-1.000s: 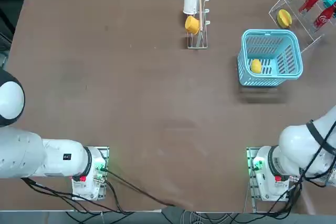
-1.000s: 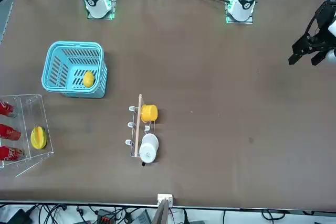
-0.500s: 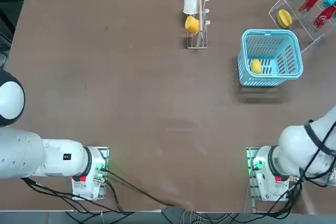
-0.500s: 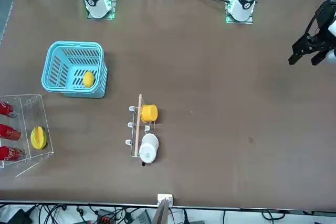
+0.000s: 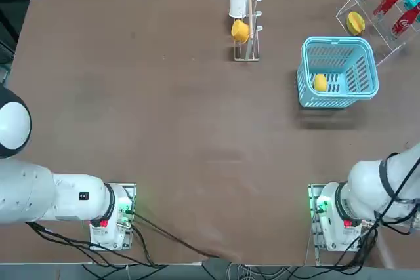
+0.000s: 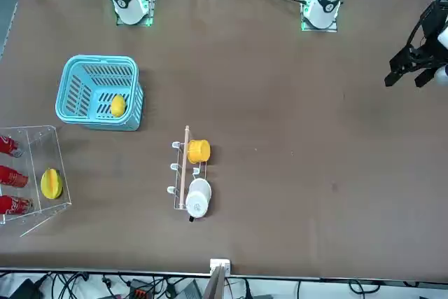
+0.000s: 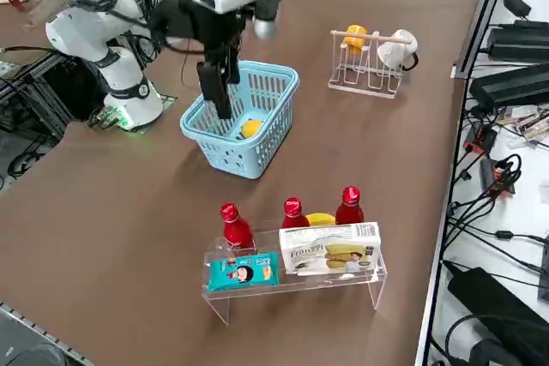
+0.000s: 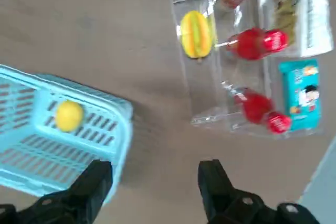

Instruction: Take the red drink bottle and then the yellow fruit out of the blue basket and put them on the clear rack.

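The blue basket [image 5: 336, 41] stands at the table's far right with the small yellow fruit [image 5: 319, 82] lying inside it. No red bottle shows in the basket. Three red bottles [image 7: 233, 225] stand on the clear rack [image 7: 296, 285] beyond it; which one is the task's bottle I cannot tell. My right gripper [image 7: 219, 105] hangs high above the table beside the basket, fingers pointing down. In the wrist view the gripper [image 8: 156, 166] is open and holds nothing, over bare table between the basket [image 8: 79, 88] and the rack [image 8: 202, 103]; the yellow fruit [image 8: 69, 115] lies apart from it.
On the rack also sit a larger yellow fruit with a greenish patch [image 8: 195, 33], a blue packet [image 7: 243, 272] and a white box [image 7: 330, 251]. A wire cup stand [image 5: 246, 24] with a yellow cup [image 5: 240, 30] and a white cup [image 5: 237, 3] stands left of the basket.
In the top view the right arm's link at the right edge has drawn back slightly toward its base. The basket, fruit and rack have not moved.
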Controlling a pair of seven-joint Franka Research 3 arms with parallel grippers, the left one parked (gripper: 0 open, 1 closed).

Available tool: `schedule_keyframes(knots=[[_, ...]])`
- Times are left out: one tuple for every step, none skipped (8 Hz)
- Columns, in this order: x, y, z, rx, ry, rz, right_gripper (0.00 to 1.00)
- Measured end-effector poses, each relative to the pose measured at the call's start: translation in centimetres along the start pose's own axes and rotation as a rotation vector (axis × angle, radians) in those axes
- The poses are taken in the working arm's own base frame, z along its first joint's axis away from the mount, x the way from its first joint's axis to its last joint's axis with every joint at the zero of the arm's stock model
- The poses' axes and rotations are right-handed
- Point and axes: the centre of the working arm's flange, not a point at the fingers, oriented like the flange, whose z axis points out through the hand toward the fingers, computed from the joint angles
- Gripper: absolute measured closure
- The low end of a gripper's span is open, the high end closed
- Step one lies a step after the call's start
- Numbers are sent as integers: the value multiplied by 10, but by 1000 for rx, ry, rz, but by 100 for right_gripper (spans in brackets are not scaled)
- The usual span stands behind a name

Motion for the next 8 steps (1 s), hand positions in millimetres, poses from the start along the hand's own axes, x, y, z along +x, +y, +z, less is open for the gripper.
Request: schedule_keyframes(knots=[[0,-27,5,7,-9,43,1],[0,-54,13,5,-6,81,1],[-1,-83,27,0,2,111,1],[-4,-111,45,-6,14,140,1],[-11,-134,67,-12,30,163,1],[-22,-150,90,-15,42,172,1],[-35,-161,112,-15,45,172,1],[-44,-171,130,-17,51,170,1]])
